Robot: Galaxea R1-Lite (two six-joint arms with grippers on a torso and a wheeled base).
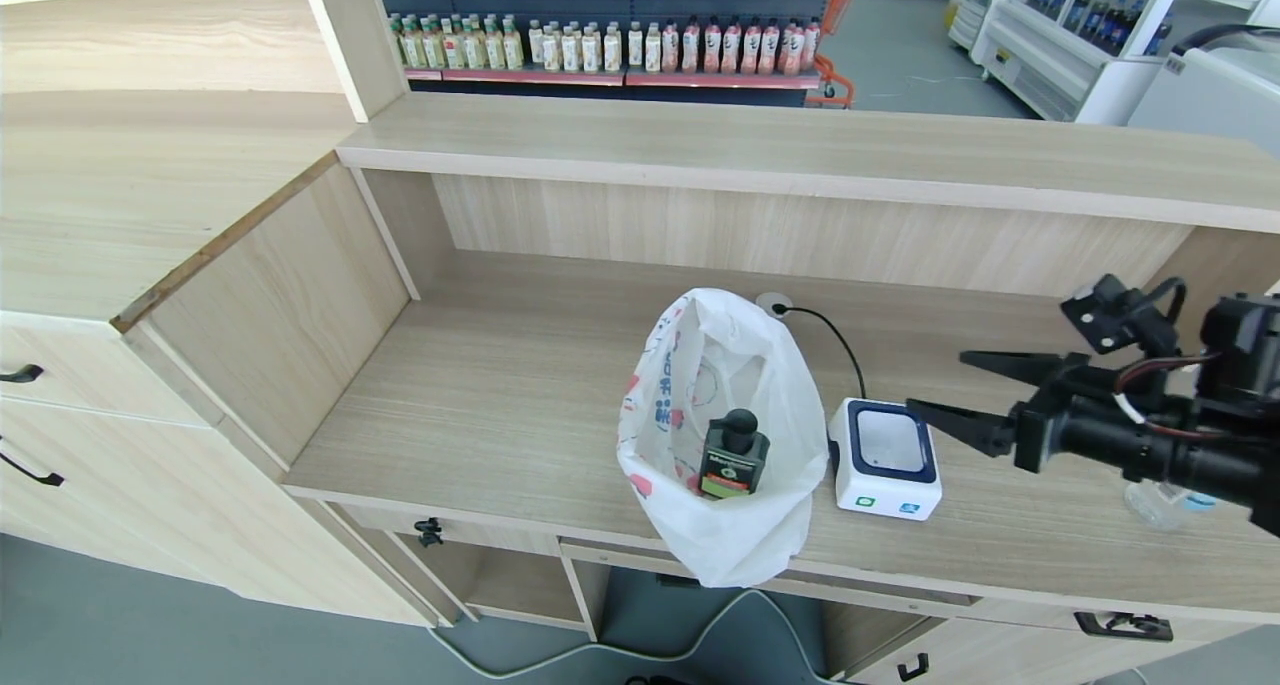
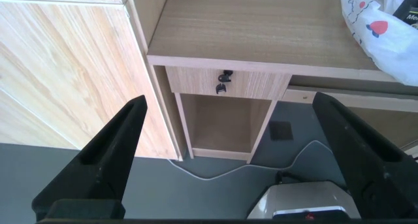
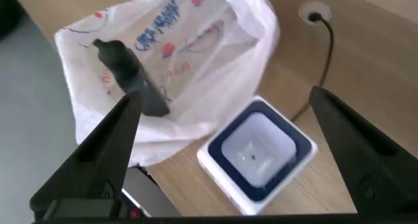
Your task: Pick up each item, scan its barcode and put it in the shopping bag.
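Note:
A white plastic shopping bag [image 1: 722, 435] [image 3: 170, 67] stands open at the counter's front edge, with a dark bottle [image 1: 735, 453] [image 3: 130, 77] upright inside it. Right beside the bag sits the white and blue barcode scanner [image 1: 886, 455] [image 3: 258, 152]. My right gripper [image 1: 945, 390] [image 3: 225, 139] hangs open and empty over the scanner's right side, fingers pointing toward the bag. A clear plastic bottle [image 1: 1165, 503] lies on the counter under my right arm, mostly hidden. My left gripper [image 2: 228, 152] is open and empty, raised beside the counter's front, with a corner of the bag [image 2: 379, 25] in its view.
A black cable [image 1: 835, 340] runs from the scanner to a grommet hole [image 1: 774, 304] behind the bag. A raised shelf [image 1: 800, 155] and a wooden side wall [image 1: 280, 305] enclose the counter. A drawer with a key [image 2: 223, 82] sits under the counter edge.

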